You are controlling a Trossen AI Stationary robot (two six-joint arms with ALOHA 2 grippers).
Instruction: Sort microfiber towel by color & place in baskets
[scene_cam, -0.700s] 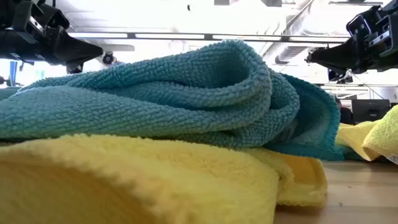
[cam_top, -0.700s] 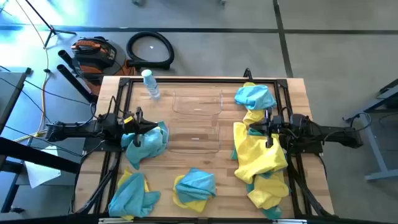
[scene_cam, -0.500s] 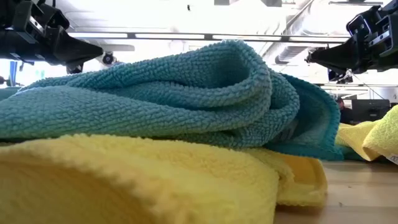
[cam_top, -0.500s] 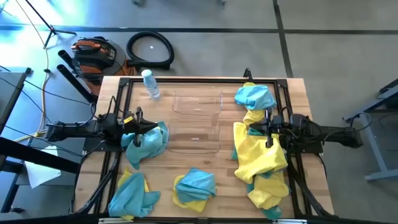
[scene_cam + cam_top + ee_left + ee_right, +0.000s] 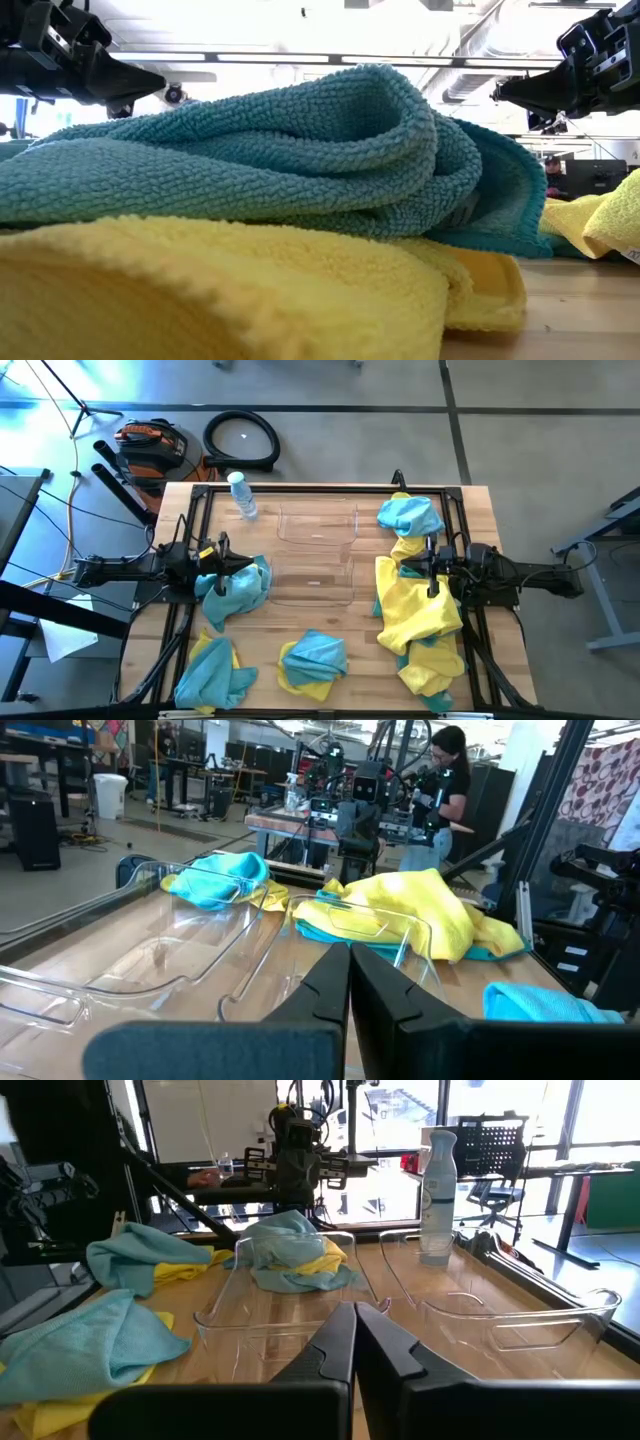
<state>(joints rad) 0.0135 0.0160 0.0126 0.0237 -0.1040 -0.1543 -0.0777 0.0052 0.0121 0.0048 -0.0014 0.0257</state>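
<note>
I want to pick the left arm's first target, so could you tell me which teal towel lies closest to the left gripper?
The teal towel bunched right under the left gripper, beside the baskets; the other teal ones lie toward the table's edges.

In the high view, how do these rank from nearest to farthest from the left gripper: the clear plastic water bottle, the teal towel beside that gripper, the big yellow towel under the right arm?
From the left gripper, shut:
1. Teal microfiber towel, right beside it, left side.
2. Clear plastic water bottle, far left corner.
3. Big yellow microfiber towel, across the table, under the right gripper.
</note>
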